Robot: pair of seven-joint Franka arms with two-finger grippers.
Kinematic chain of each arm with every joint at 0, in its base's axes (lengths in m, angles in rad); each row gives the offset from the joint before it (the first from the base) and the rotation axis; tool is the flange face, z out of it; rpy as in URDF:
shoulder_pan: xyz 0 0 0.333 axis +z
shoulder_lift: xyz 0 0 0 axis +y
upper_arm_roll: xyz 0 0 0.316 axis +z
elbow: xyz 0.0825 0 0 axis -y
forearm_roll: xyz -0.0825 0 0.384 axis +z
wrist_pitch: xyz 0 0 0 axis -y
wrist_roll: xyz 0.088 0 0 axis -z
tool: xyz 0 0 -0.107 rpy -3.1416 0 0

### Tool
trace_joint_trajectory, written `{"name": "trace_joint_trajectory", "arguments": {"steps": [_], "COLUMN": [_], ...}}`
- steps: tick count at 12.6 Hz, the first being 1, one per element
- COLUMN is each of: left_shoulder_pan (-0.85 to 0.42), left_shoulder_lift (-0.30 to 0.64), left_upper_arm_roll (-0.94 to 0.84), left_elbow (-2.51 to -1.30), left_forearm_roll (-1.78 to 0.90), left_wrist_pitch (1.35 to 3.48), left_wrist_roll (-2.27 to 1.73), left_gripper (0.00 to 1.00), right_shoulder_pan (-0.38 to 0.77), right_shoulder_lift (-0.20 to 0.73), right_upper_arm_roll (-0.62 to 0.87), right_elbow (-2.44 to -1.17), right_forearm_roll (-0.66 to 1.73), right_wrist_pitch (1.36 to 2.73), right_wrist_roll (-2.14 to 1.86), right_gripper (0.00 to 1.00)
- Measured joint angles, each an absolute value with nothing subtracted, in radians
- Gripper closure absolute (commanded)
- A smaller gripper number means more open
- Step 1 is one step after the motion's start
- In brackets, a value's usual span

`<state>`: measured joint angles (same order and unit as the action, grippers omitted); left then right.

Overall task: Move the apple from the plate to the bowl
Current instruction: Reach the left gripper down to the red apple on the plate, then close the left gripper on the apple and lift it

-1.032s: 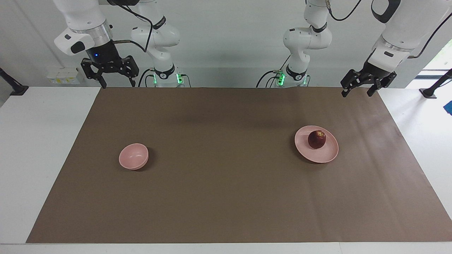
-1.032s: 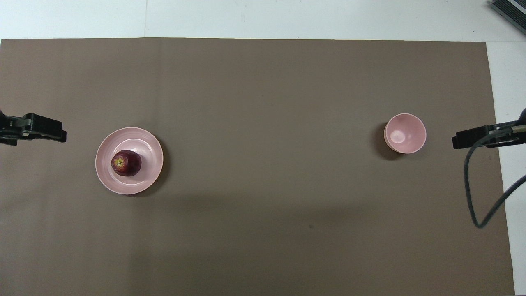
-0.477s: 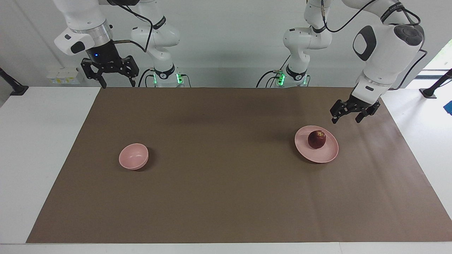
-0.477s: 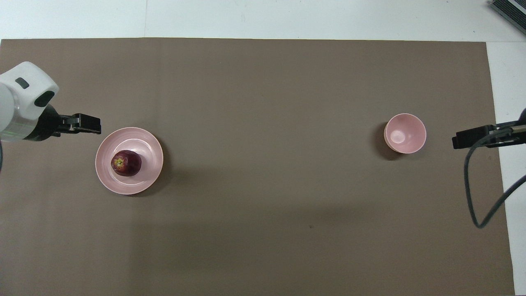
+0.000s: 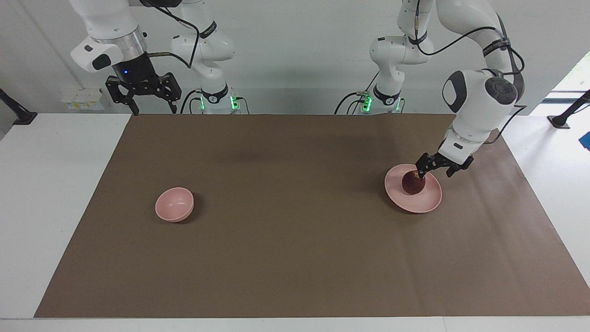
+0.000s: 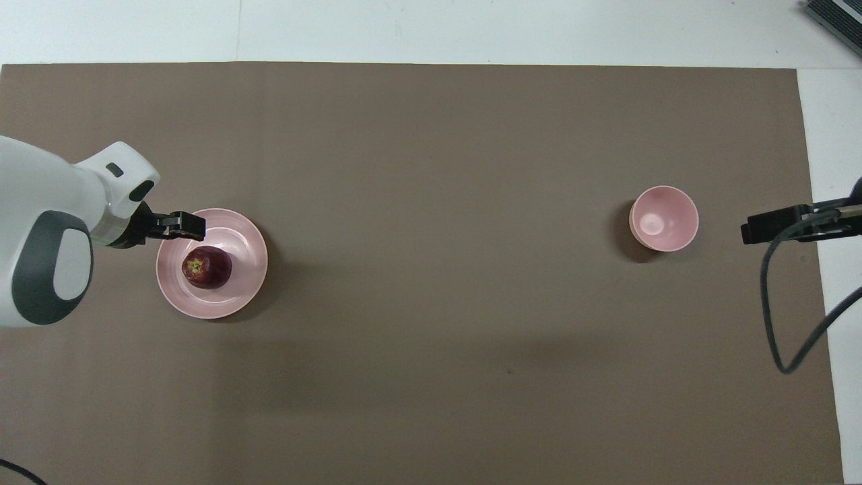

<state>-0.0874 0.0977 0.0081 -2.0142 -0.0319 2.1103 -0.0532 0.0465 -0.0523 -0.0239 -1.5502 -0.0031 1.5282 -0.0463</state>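
The dark red apple (image 5: pixel 413 183) (image 6: pixel 209 267) sits on the flat pink plate (image 5: pixel 417 207) (image 6: pixel 250 259) toward the left arm's end of the table. The small deep pink bowl (image 5: pixel 174 204) (image 6: pixel 663 219) stands empty toward the right arm's end. My left gripper (image 5: pixel 434 172) (image 6: pixel 190 225) is open and low over the plate, just above the apple, with one finger close to the apple's top. My right gripper (image 5: pixel 154 108) (image 6: pixel 757 230) is open and empty, waiting raised over the mat's edge at its own end.
A brown mat (image 5: pixel 295 258) (image 6: pixel 431 135) covers most of the white table (image 5: pixel 55 184). The right arm's cable (image 6: pixel 774 323) hangs over the mat's edge. A dark object (image 6: pixel 835 17) lies at the table's corner.
The left arm has swung down and inward from the mat's edge to just above the apple on the plate. The right arm, apple, plate and bowl have not moved.
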Motion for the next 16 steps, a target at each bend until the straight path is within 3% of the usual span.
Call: {"name": "trace_joint_trajectory", "arguments": {"steps": [6, 8, 9, 10, 16], "left_shoulder_pan": [-0.12, -0.121, -0.121, -0.124, -0.129], "left_shoulder_lift": [0.136, 0.136, 0.136, 0.135, 0.141], "left_upper_arm_roll": [0.003, 0.003, 0.003, 0.003, 0.0], "left_elbow": [-2.195, -2.202, -2.199, -2.184, -1.915], "left_forearm_roll": [-0.032, -0.032, -0.032, -0.032, -0.038], "left_wrist_pitch": [2.321, 2.317, 2.298, 2.25, 1.869], "left_wrist_roll": [-0.094, -0.095, -0.095, -0.095, -0.097], "left_gripper": [0.0, 0.66, 0.93, 1.0, 1.0], "right_shoulder_pan": [0.047, 0.047, 0.047, 0.047, 0.047], "right_shoulder_lift": [-0.052, -0.052, -0.052, -0.052, -0.052], "right_upper_arm_roll": [-0.024, -0.024, -0.024, -0.024, -0.024], "right_elbow": [-1.55, -1.55, -1.55, -1.55, -1.55], "right_forearm_roll": [-0.003, -0.003, -0.003, -0.003, -0.003], "right_wrist_pitch": [1.528, 1.528, 1.528, 1.528, 1.528], "right_wrist_roll": [-0.046, -0.046, -0.046, -0.046, -0.046], "right_gripper": [0.0, 0.0, 0.0, 0.0, 0.0]}}
